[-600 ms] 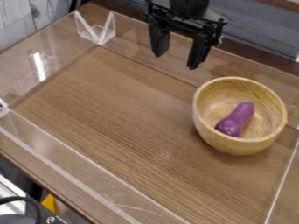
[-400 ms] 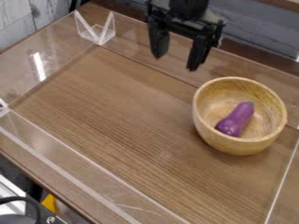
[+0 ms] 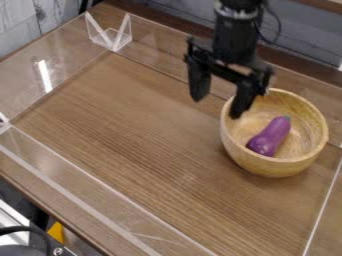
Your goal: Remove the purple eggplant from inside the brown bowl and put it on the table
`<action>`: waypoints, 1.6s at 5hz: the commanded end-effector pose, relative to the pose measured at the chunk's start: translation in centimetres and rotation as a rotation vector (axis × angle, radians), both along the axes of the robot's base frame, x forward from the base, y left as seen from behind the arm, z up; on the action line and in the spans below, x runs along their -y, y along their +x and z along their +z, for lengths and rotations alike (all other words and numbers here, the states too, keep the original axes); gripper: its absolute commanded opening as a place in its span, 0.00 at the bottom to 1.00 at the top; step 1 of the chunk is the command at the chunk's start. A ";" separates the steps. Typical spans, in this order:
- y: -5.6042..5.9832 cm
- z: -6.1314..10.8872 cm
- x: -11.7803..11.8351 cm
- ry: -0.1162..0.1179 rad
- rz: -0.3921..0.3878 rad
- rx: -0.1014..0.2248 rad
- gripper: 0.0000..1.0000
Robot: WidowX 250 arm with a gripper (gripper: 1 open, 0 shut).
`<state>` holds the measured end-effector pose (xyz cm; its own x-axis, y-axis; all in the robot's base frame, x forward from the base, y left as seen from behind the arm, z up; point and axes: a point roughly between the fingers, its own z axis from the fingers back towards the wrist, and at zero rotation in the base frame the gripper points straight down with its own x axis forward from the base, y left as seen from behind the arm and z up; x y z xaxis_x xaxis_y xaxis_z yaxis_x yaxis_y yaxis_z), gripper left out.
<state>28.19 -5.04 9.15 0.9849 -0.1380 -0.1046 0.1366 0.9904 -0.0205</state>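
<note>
The purple eggplant point(image 3: 270, 136) lies inside the brown bowl point(image 3: 307, 156), which stands at the right side of the table point(image 3: 134, 130). My gripper point(image 3: 221, 100) hangs pointing down just left of the bowl's back-left rim, fingers spread wide and empty. One dark finger point(image 3: 245, 103) overlaps the bowl's left rim in this view; the other point(image 3: 198, 86) is over bare tabletop. Whether the finger touches the rim cannot be told.
Clear acrylic walls point(image 3: 80, 190) border the tabletop on the left, front and right. A clear triangular stand point(image 3: 110, 32) sits at the back left corner. Behind the table is a grey wall.
The gripper has moved from the back of the table toward the bowl, coming forward, right and lower. Its fingers stay spread. Bowl and eggplant have not moved.
</note>
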 end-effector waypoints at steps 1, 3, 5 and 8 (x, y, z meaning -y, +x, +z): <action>1.4 0.1 1.4 -0.012 0.006 0.059 1.00; 2.8 -1.0 2.7 -0.021 -0.048 0.087 1.00; 3.3 -2.7 4.0 -0.029 -0.101 0.097 1.00; 3.0 -5.0 5.0 -0.033 -0.211 0.126 0.00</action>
<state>30.81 -9.87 2.63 0.9446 -0.3275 -0.0234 0.3269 0.9447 -0.0260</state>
